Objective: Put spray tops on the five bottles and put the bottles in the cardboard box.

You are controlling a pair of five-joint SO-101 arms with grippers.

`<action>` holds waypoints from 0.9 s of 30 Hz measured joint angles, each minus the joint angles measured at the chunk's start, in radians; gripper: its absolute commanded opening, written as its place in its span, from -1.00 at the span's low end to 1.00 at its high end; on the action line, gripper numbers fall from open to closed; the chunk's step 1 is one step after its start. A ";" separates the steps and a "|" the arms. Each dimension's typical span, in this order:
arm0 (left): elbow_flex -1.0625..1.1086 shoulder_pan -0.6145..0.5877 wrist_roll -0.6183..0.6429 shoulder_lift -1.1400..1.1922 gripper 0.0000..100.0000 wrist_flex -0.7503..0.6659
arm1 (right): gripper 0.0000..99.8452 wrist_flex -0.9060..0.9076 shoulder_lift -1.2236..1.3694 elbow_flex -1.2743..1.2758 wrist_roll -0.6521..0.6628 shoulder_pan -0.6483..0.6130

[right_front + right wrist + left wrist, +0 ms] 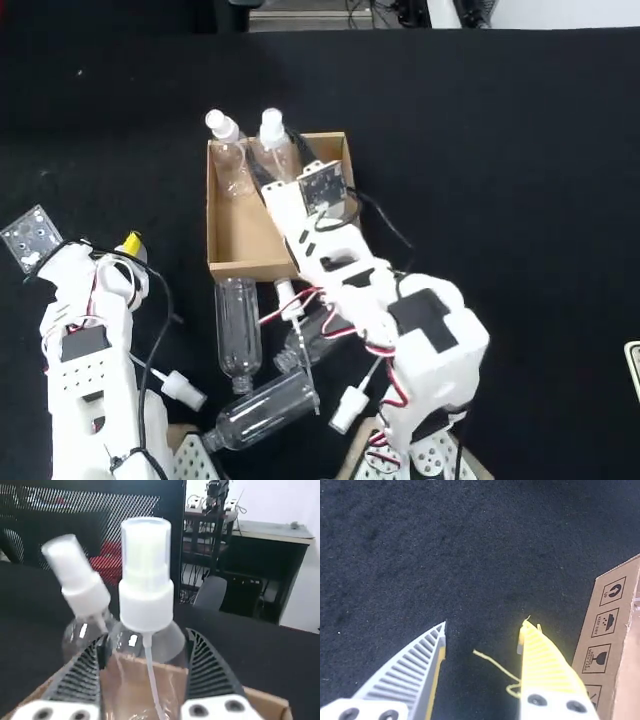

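The cardboard box (232, 240) lies in the middle of the black table. Two clear bottles with white spray tops stand at its far end: one (230, 152) on the left, the other (271, 140) beside it. My right gripper (146, 636) is shut on this second capped bottle (146, 600), one finger on each side of its shoulders, with the first bottle (80, 592) leaning just behind. Three uncapped bottles (238, 325) (262, 410) (310, 340) lie in front of the box. My left gripper (484, 623) hangs open over bare cloth, left of the box wall (612, 630).
Loose white spray tops lie near the uncapped bottles: one (180, 388) by the left arm, one (350, 405) under the right arm, one (290, 300) with its tube at the box's near edge. The right arm's cables (330, 325) hang over the third bottle.
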 measured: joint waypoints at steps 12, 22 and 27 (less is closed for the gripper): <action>0.000 0.000 0.000 0.000 -0.56 0.000 | -0.98 -0.060 0.057 -0.003 0.000 0.000; 0.000 0.000 0.000 0.000 -0.56 0.000 | -0.98 -0.063 0.106 -0.035 0.000 0.000; 0.000 0.000 0.000 0.000 -0.56 0.000 | -0.97 -0.063 0.106 -0.035 0.000 0.002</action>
